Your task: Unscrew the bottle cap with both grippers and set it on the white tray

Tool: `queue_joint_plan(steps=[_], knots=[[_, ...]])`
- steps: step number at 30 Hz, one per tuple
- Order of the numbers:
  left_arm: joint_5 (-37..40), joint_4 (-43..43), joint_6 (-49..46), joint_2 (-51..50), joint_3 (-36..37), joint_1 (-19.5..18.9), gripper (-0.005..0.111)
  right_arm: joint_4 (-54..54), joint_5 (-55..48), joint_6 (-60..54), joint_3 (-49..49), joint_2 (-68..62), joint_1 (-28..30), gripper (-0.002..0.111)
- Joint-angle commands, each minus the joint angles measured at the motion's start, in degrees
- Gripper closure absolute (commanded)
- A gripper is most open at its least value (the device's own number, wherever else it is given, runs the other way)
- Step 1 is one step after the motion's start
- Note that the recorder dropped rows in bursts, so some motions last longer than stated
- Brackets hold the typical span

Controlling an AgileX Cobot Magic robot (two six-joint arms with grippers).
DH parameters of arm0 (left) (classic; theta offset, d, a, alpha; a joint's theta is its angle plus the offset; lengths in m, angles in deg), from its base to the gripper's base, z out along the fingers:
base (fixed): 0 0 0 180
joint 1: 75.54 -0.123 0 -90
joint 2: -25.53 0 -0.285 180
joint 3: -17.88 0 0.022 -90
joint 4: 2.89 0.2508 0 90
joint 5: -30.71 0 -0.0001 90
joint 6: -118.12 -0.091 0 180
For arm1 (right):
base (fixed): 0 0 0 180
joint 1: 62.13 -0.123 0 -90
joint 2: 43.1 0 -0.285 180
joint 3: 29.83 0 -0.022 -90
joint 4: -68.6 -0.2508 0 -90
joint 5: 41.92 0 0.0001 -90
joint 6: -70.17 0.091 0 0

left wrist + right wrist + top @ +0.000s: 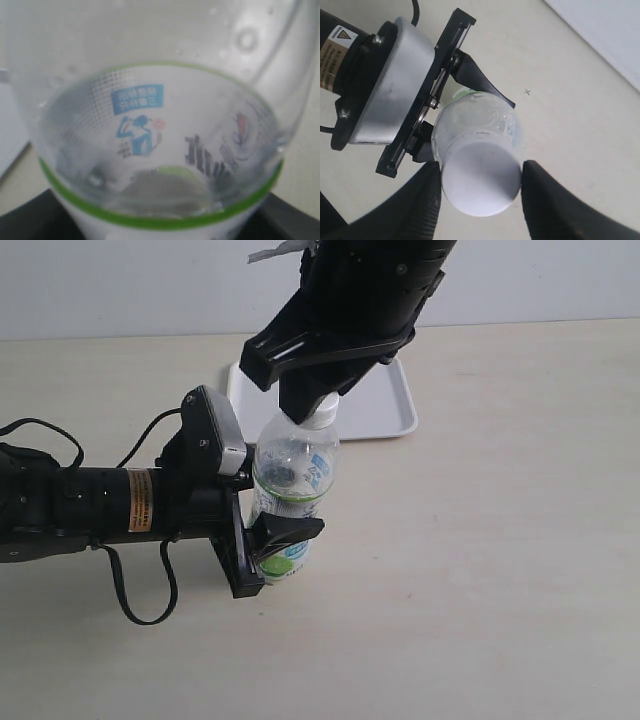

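place: robot lab bench | evidence: bare beige tabletop [500, 570], plain pale wall [120, 285], cabled robot arm [90, 502]

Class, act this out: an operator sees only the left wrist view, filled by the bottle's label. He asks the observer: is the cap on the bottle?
Observer: Yes, the bottle cap sits on the neck of the bottle.
Operator: Where is the right tool?
Observer: The right tool is closed on the cap, one finger each side.
Operator: And the tray?
Observer: The white tray lies on the table beyond the bottle, apart from it.
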Motion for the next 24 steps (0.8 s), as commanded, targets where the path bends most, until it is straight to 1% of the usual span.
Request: queue_joint_plan(steps=[1, 7, 22, 24], knots=[[1.93, -0.10, -0.43, 0.43, -0.14, 0.34, 0.107, -0.44, 0.46, -0.49, -0.33, -1.24, -0.15, 0.060], [1.93, -0.10, -0.43, 0.43, -0.14, 0.34, 0.107, -0.44, 0.43, -0.49, -0.33, -2.46, -0.15, 0.060], [2.14, -0.08, -0.43, 0.43, -0.14, 0.34, 0.107, -0.58, -0.47, -0.49, -0.33, -0.53, -0.15, 0.060], [2.17, -0.08, -0.43, 0.43, -0.14, 0.34, 0.107, -0.58, -0.47, -0.49, -0.33, -0.42, -0.15, 0.059]])
